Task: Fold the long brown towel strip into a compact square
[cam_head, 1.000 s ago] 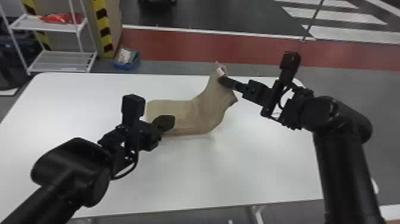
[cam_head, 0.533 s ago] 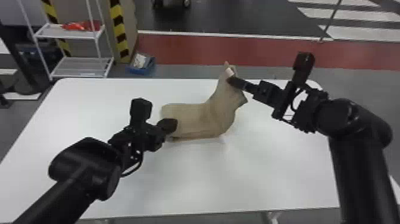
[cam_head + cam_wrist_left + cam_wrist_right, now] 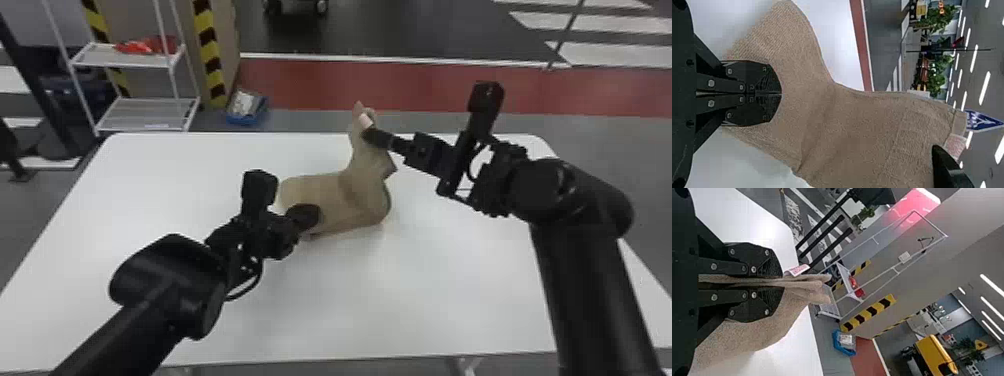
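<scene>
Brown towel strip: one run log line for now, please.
towel strip: one end lifted | right gripper: holds that end | left gripper: fingers shut, over flat part

Head camera high, facing forward-down; wrist cameras closer; head, right wrist views share rack

Towel: brown, finely textured, white label with reddish marks at the raised end. Left portion lies flat on the bench; right portion curves up off the surface, bent between the two. Upper end gathered in layers, pinched in the right gripper; a corner hangs just beside it.
</scene>
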### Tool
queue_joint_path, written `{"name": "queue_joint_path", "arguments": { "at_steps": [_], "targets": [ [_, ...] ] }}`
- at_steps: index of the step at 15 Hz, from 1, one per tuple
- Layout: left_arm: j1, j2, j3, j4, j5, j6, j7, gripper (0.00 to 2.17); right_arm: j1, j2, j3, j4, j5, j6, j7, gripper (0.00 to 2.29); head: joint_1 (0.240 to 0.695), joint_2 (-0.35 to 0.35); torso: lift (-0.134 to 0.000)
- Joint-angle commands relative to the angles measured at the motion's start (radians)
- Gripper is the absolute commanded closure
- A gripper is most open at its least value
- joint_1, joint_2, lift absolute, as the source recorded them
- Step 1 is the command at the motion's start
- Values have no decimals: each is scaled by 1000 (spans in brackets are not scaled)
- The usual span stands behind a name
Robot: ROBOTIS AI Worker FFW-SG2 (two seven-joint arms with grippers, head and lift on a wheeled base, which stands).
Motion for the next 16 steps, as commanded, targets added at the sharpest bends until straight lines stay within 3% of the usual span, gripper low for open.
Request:
{"name": "queue_joint_path", "arguments": {
  "at_steps": [1,6,9,16],
  "targets": [
    [-1,-3,1,1,2,-8,-1,1558,3,8,43,51,2,-57,1,1035,680,-53,-120],
    [5,-4,-3,9,2,-23,-4,1558,-25,50,113,163,30,-155,-2,1035,695,-19,-120],
    [17,-3,-3,6,7,-35,-6,1558,-53,50,127,240,41,-204,2,1031,695,-7,-120],
    [22,-1,-2,6,12,-63,-15,1561,-54,50,208,283,67,-244,-2,1031,695,6,-120]
  ]
}}
